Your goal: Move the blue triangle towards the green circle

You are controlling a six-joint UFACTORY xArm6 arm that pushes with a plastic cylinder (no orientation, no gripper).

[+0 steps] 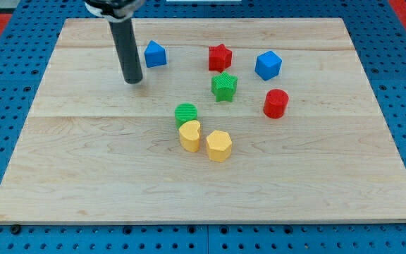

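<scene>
The blue triangle (155, 54) sits near the view's top, left of centre. The green circle (186, 113) lies lower and to the right, near the board's middle, touching the yellow block below it. My tip (133, 80) rests on the board just left of and slightly below the blue triangle, a small gap between them. The dark rod rises from the tip to the view's top edge.
A red star (220, 57), a green star (224, 86), a blue cube and a red cylinder (275, 103) lie to the right. A yellow heart-like block (189, 135) and a yellow hexagon (218, 145) sit below the green circle. The wooden board (83, 176) lies on blue pegboard.
</scene>
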